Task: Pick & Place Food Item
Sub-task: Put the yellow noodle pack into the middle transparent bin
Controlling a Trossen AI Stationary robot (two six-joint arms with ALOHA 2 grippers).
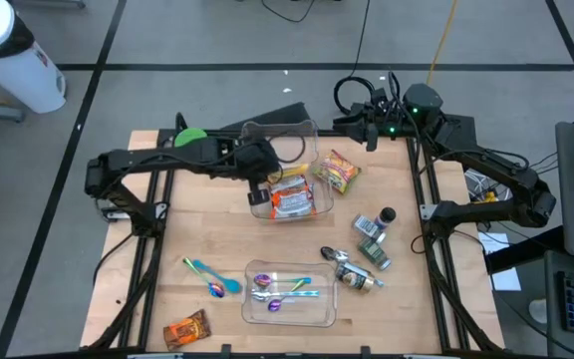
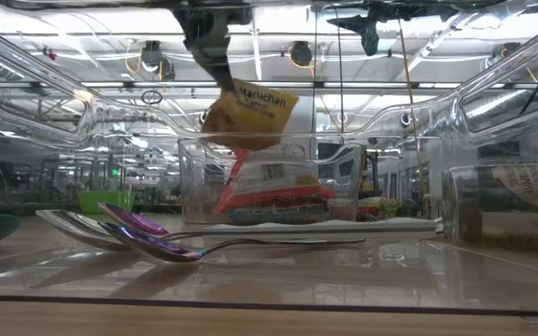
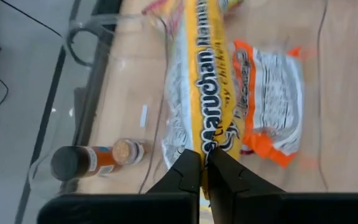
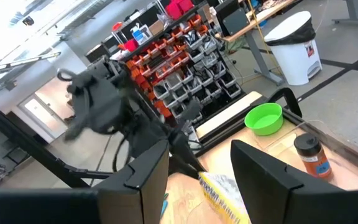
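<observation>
A yellow Maruchan noodle packet (image 2: 250, 114) hangs over a clear plastic container (image 1: 319, 211) at the table's middle, with my left gripper (image 1: 260, 189) shut on it. An orange-and-white packet (image 2: 274, 196) lies flat on the container's bottom, seen past the yellow packet (image 3: 207, 81) in the left wrist view as the orange packet (image 3: 269, 93). My right gripper (image 4: 197, 168) is held open and level at the table's back edge, just right of the middle, with nothing between its fingers. My left gripper pinches one short end of the yellow packet (image 3: 205, 148) between its two fingertips (image 3: 188, 168). The fingers slant down from the table's left. The packet hangs tilted below them, clear of the orange packet, its lower edge (image 2: 255, 145) about level with the container's rim.
Another yellow-red packet (image 1: 337, 172) lies right of the container. A green bowl (image 1: 191, 137) sits far left. Spice bottles (image 1: 372, 244) lie at the right. A clear tray with spoons (image 1: 289, 296), loose spoons (image 1: 212, 277) and a snack packet (image 1: 185, 329) lie near.
</observation>
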